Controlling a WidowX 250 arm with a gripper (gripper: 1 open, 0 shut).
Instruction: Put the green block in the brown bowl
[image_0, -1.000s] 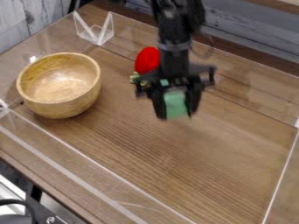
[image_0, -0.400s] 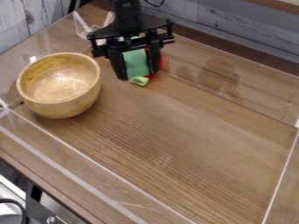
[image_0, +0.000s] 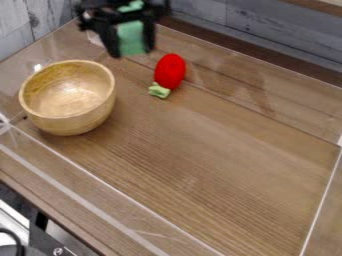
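Note:
The green block hangs near the top left of the camera view, held between the black fingers of my gripper, which is shut on it. It sits above and behind the brown bowl, up and to the right of the bowl's far rim. The bowl is round, light wood, with nothing inside, and stands on the left of the table. The arm above the gripper is cut off by the top edge and the image is blurred there.
A red rounded object with a small light-green piece lies on the wooden table, right of the bowl. Clear plastic walls ring the table. A grey plank wall runs along the back.
The gripper has carried the green block left and back, from right of the red object to above the bowl's far right side. The red object is uncovered now.

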